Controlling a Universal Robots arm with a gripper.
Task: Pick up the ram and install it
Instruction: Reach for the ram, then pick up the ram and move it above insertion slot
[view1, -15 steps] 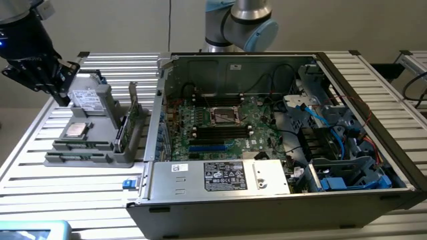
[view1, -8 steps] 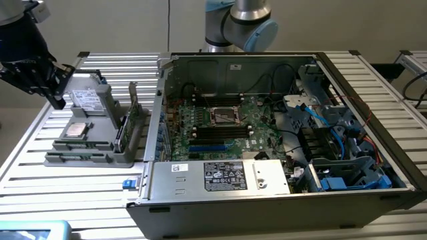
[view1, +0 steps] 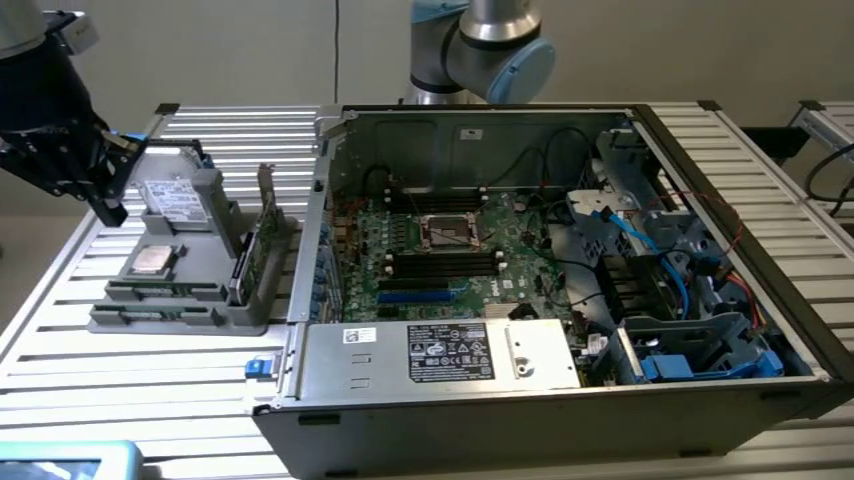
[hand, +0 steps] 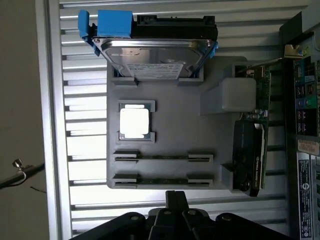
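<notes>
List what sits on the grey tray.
On the grey tray: a hard drive, a processor, two ram sticks and a green card. Whatever lies under the hard drive is hidden.

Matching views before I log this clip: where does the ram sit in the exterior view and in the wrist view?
Exterior view: the ram stands in the gray tray, in its nearest holders, at the exterior view's left of the computer case.
Wrist view: the ram is in the same tray holders, on the far side of the processor from the hard drive.
Shared landmark: the silver processor, beside the ram holders in both.
</notes>
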